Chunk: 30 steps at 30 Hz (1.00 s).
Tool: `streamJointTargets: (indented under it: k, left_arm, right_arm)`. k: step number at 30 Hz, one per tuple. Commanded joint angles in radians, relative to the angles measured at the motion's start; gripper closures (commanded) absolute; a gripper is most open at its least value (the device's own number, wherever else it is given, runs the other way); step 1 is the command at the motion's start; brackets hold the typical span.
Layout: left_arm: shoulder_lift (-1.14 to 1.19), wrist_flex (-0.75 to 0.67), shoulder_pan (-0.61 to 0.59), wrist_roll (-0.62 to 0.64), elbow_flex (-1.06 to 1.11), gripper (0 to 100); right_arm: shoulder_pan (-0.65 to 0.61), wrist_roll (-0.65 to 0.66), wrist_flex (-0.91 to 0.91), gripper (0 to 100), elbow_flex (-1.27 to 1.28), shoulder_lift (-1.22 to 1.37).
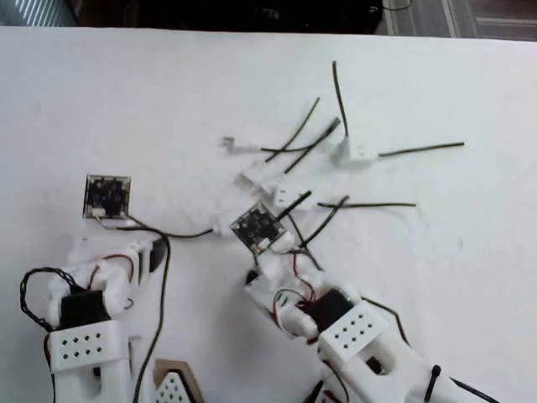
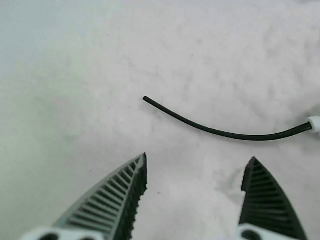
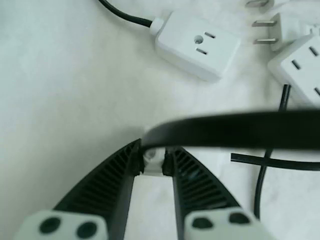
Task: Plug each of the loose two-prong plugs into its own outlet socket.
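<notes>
Bright, even light; my white table (image 1: 126, 101) washes out almost to glare. I see only faint, soft shadows beneath the cords (image 1: 419, 149).

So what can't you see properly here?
Right wrist view: the white piece in the right gripper, covered by its fingers and a blurred black cable.
Same view: one outlet socket, cut off by the edge.
Left wrist view: the thin cable, its white end cut off by the edge.

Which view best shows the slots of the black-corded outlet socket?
Right wrist view: the outlet socket lies face up, slots plain, beyond the right end effector shut on a plug. High view: sockets are small white blobs. Left wrist view: a black cable.
</notes>
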Motion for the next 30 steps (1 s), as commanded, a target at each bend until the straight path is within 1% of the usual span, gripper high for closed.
streamJointTargets:
  k: [1, 7, 9, 11, 13, 16, 18, 19, 24, 25, 27, 30]
  left_arm:
    - [-0.012, -0.018, -0.008, 0.002, 0.0, 69]
    - [-0.012, -0.018, -0.008, 0.002, 0.0, 69]
    - [-0.012, -0.018, -0.008, 0.002, 0.002, 69]
    - [-0.012, -0.018, -0.008, 0.002, 0.002, 69]
    - [-0.012, -0.018, -0.008, 0.002, 0.002, 69]
    - [-0.012, -0.018, -0.008, 0.002, 0.002, 69]
    - [-0.012, -0.018, -0.008, 0.002, 0.002, 69]
    - [-0.012, -0.018, -0.008, 0.002, 0.002, 69]
    - [-0.012, -0.018, -0.008, 0.002, 0.002, 69]
    - [-0.012, -0.018, -0.008, 0.002, 0.002, 69]
    - [-0.012, -0.018, -0.008, 0.002, 0.002, 69]
    - [-0.012, -0.018, -0.008, 0.002, 0.002, 69]
  right_arm:
    - [-0.004, -0.006, -0.025, 98.1, 0.023, -0.015]
    - [-0.004, 0.003, -0.022, 97.7, 0.035, -0.015]
    - [-0.004, 0.003, -0.019, 95.2, 0.034, -0.015]
    - [-0.004, 0.003, -0.018, 86.7, 0.029, -0.019]
    - [-0.004, 0.003, 0.005, 74.6, -0.005, -0.018]
    - [-0.005, 0.003, 0.113, 56.9, -0.103, -0.021]
    - [-0.005, 0.003, 0.206, 49.1, -0.189, -0.018]
    - [-0.005, 0.003, 0.254, 47.2, -0.229, -0.018]
    - [-0.004, 0.008, 0.438, 46.6, -0.353, -0.018]
    - [-0.004, 0.034, 0.467, 46.6, -0.361, -0.018]
    - [0.005, 0.126, 0.513, 46.6, -0.362, -0.018]
    - [0.064, 0.241, 0.541, 46.6, -0.361, -0.018]
